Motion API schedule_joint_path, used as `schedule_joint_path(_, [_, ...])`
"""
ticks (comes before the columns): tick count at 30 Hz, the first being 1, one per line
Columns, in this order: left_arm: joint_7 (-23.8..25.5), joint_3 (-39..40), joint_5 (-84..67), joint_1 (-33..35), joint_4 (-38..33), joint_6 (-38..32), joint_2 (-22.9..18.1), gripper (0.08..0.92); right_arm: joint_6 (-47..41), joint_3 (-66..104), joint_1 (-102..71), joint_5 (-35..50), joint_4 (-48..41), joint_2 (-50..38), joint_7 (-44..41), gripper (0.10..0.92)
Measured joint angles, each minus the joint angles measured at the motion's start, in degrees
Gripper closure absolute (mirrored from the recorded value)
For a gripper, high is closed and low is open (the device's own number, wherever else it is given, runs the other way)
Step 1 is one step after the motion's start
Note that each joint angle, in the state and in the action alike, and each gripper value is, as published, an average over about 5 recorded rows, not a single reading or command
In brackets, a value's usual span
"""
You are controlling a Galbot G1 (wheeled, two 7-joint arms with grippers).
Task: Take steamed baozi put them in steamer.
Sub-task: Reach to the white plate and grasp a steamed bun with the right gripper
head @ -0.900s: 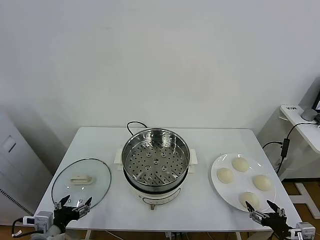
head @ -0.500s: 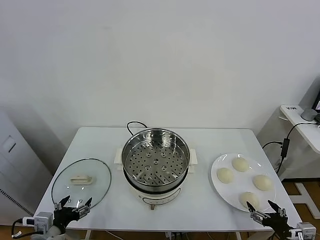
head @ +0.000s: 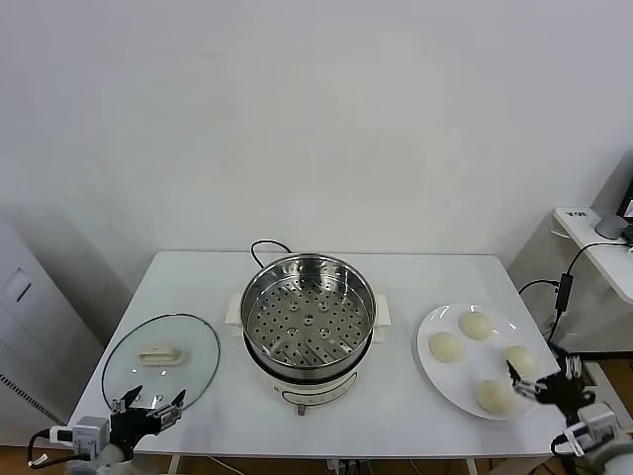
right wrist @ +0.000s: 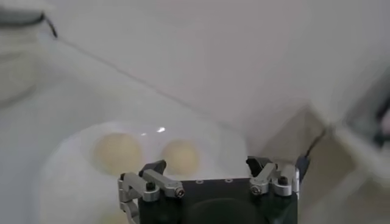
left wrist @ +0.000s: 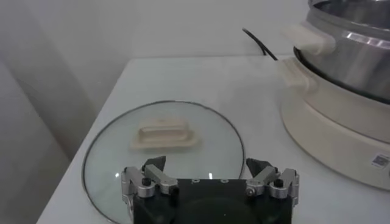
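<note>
The steamer (head: 308, 327) stands open at the table's middle, its perforated tray bare; its side also shows in the left wrist view (left wrist: 350, 73). Several pale baozi lie on a white plate (head: 481, 362) at the right: one at the back (head: 476, 325), one on the left (head: 446, 346), one at the front (head: 495, 396). My right gripper (head: 541, 377) hovers open at the plate's right rim, beside another baozi (head: 523, 356). Its wrist view looks past the open gripper (right wrist: 207, 165) at two baozi (right wrist: 117, 152) on the plate (right wrist: 67, 176). The left gripper (head: 148, 404) (left wrist: 207, 167) waits open at the front left.
A glass lid (head: 161, 358) (left wrist: 161, 146) with a cream handle lies flat at the front left, just beyond the left gripper. A black cord (head: 265, 247) runs behind the steamer. A side desk (head: 598, 242) stands right of the table.
The right gripper has risen from the table's front edge and moved forward to the plate's right rim, still open. The left gripper has barely shifted.
</note>
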Motion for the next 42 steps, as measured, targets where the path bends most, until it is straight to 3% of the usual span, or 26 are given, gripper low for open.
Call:
schedule_joint_path(5, [-0.17,0.79,0.09,-1.14,0.37,0.63,0.09,0.177,1.0,-1.25,5.46,-9.52,-3.28,-2.57,-6.53,0.203])
schedule_joint_path(11, [-0.37,1.67,0.1,-2.71,0.93,1.12,0.12,0.177,1.01,-4.51,11.84,-14.65,-7.11,-7.17,-16.21,0.203])
schedule_joint_path(26, [-1.07,2.67,0.46,-4.85,1.06,2.24,-0.5,0.177,3.37,-27.63,38.0,-14.23,-20.84,-16.52,-37.82,0.203])
schedule_joint_path(42, [-1.35,3.01,0.73,-5.68,0.83,3.33,-0.46,0.177,7.76,-53.23,64.83,-14.66,-37.54,-12.77,-51.26,0.203])
